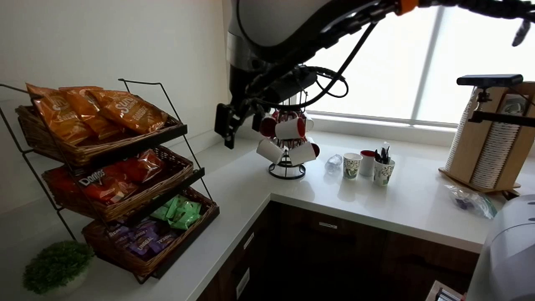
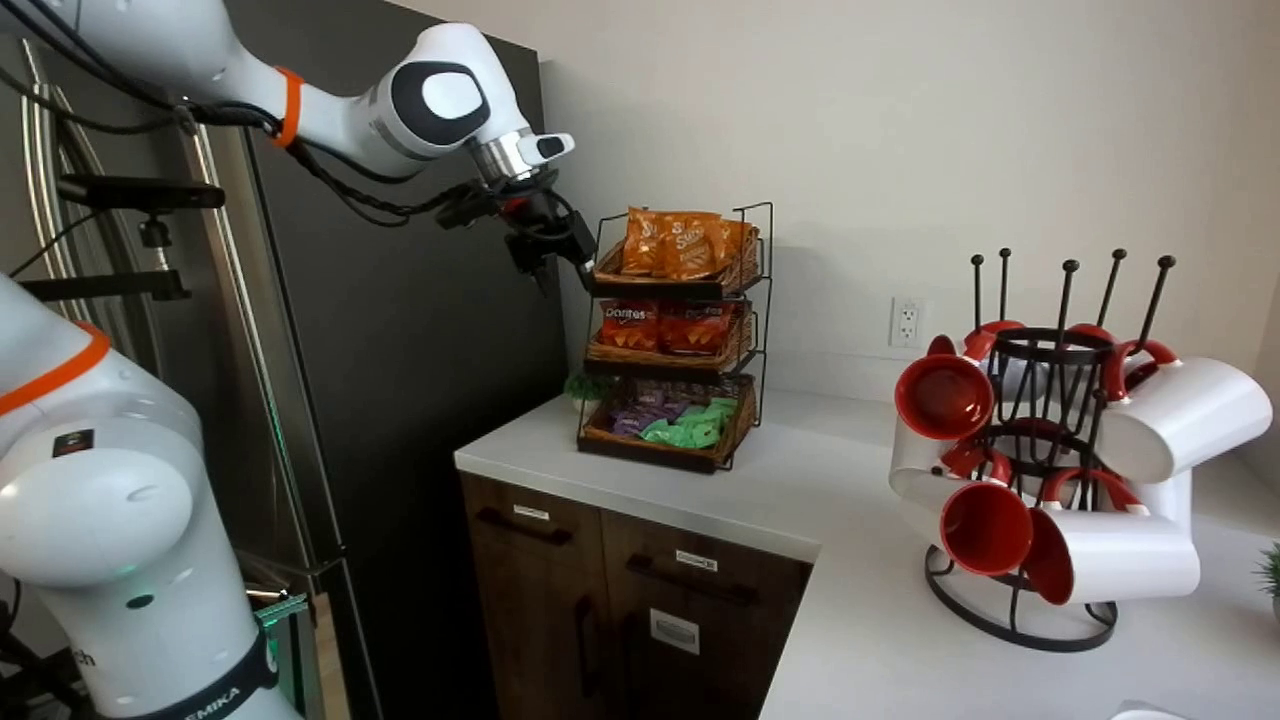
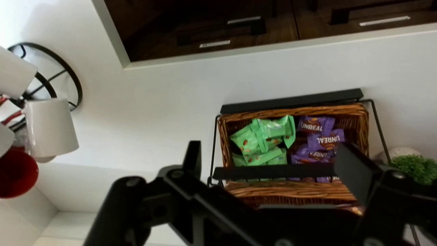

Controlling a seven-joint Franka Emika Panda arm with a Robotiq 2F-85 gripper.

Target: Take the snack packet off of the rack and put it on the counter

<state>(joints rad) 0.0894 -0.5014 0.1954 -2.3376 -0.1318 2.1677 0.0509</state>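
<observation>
1. Gripper [image 1: 240, 124] in an exterior view: fingers [image 1: 222, 119] spread apart, suspended above the counter [image 1: 234, 184], with a visible gap between it and the rack [image 1: 171, 193].
2. Same view: orange-brown snack packets [image 1: 133, 110] rest together in the rack's top tray [image 1: 117, 144]; red packets [image 1: 110, 184] lie in the middle tray [image 1: 177, 161].
3. In an exterior view, the white arm [image 2: 450, 95] reaches in front of a dark refrigerator [image 2: 420, 380]; from this angle the gripper shows right next to one end of the top tray.
4. Same view: a mug tree [image 2: 1055, 348] bearing red-and-white cups [image 2: 1135, 555] stands on the counter, well apart from the rack.
5. Wrist view: the bottom tray [image 3: 273, 113] shows between the separated fingers, holding green packets [image 3: 251, 141] and purple packets [image 3: 327, 140] side by side.
6. Same view: a potted plant [image 3: 414, 167] stands just beside the rack.
</observation>
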